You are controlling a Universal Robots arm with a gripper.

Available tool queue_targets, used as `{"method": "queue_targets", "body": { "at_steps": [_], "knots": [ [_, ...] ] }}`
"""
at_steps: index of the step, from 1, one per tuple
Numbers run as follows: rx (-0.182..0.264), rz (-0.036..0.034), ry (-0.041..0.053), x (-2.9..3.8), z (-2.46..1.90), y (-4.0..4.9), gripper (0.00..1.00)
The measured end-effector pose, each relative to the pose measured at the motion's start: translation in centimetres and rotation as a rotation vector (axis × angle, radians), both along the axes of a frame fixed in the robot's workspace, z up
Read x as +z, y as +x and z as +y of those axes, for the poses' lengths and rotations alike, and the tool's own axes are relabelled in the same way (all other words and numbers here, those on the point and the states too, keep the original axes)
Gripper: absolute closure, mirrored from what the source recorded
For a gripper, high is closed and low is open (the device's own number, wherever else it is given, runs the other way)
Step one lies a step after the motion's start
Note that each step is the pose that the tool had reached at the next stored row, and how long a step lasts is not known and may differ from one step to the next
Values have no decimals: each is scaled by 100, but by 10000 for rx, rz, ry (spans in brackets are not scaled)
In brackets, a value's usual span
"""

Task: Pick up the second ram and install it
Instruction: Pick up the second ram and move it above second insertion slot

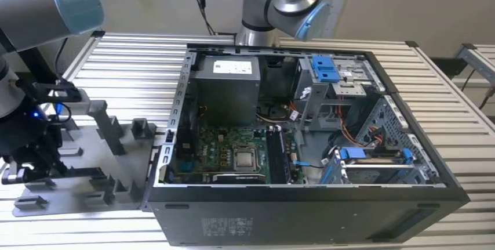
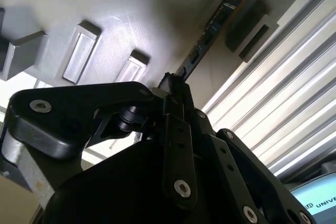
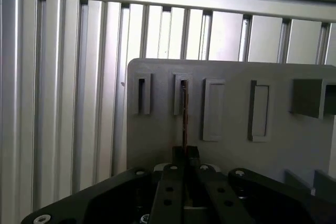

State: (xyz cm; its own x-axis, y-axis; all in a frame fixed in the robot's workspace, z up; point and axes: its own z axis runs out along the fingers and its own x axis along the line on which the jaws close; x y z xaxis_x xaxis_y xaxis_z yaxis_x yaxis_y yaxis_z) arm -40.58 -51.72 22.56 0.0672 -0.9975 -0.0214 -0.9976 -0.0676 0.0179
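- The gripper (image 3: 185,153) was down on the grey fixture plate (image 3: 294,145), fingers pinched tight together with the second ram (image 3: 184,114) clamped between them.
- In the first wrist view that ram was edge-on, a thin dark strip running straight from the fingertips (image 3: 179,157) to a narrow slotted holder (image 3: 181,94).
- That holder was the second in from the plate's side edge, the edge next to the bare slats of the aluminium table (image 3: 63,103).
- The neighbouring holder (image 3: 142,94), right by that edge, had a dark open slot.
- In the second wrist view the stick (image 2: 210,30) showed its dark bluish board and chips, rising at a slant from the closed fingers, its far end by a grey holder block (image 2: 247,22).
- In the exterior view the robot arm (image 1: 46,0) hung over the plate, which lay at the table's front corner on the exterior view's left.
- The open computer case (image 1: 309,215) sat just beside the plate, its motherboard (image 1: 224,151) exposed on the floor of the case.
- Bright-blue drive clips (image 1: 325,67) sat at the case's far side, well apart from the gripper.
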Motion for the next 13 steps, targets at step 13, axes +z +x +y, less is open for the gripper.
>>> {"method": "queue_targets", "body": {
  "at_steps": [13],
  "knots": [
    [-7, -1, 0, 146, 0, 0, 86]
  ]
}}
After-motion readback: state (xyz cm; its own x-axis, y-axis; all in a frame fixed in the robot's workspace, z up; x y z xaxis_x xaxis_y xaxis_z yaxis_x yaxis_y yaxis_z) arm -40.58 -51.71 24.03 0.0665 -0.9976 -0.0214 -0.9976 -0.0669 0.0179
